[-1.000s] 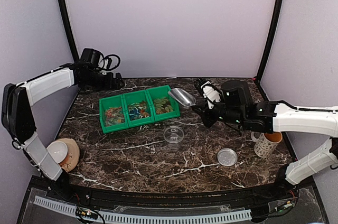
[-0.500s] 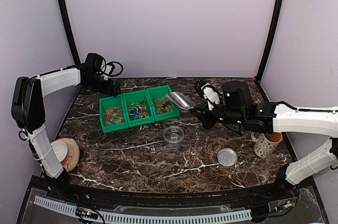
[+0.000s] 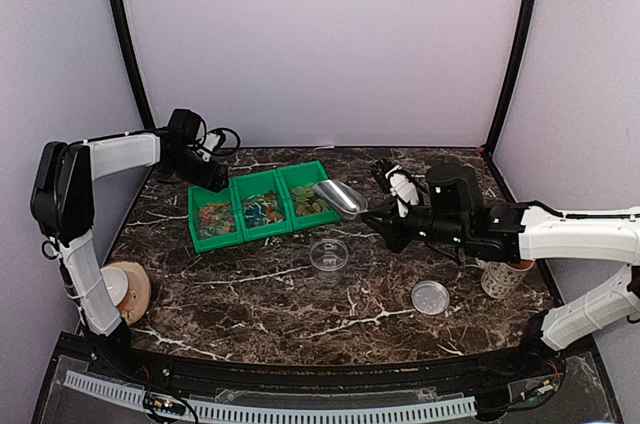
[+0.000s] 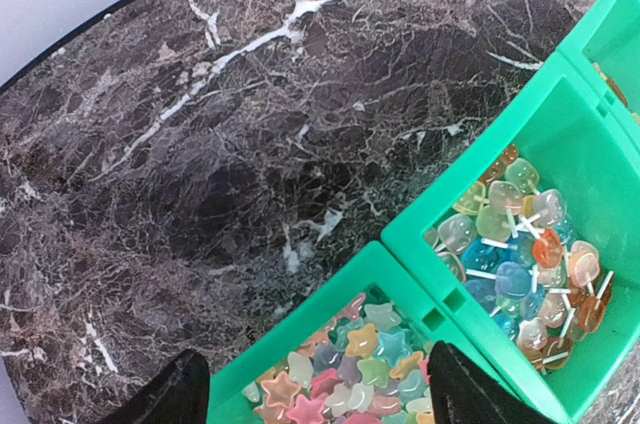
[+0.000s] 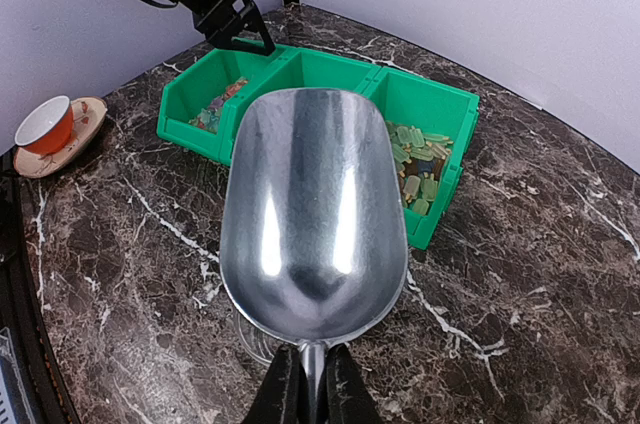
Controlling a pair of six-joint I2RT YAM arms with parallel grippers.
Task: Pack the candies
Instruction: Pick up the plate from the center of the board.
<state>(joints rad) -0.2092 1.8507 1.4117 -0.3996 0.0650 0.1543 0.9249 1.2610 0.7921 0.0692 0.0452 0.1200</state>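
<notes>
Both arms have closed on the green bins: left gripper, jaws wide, now sits at their upper-left corner; right gripper, clamped on the scoop, nears the candies at upper centre. Steady the bins, then dip the scoop low and shallow

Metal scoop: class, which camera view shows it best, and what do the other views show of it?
The right wrist view: the scoop fills the frame, its bowl empty, its handle pinched by the right gripper. The top view shows it small and from the side. The left wrist view shows none of it.
</notes>
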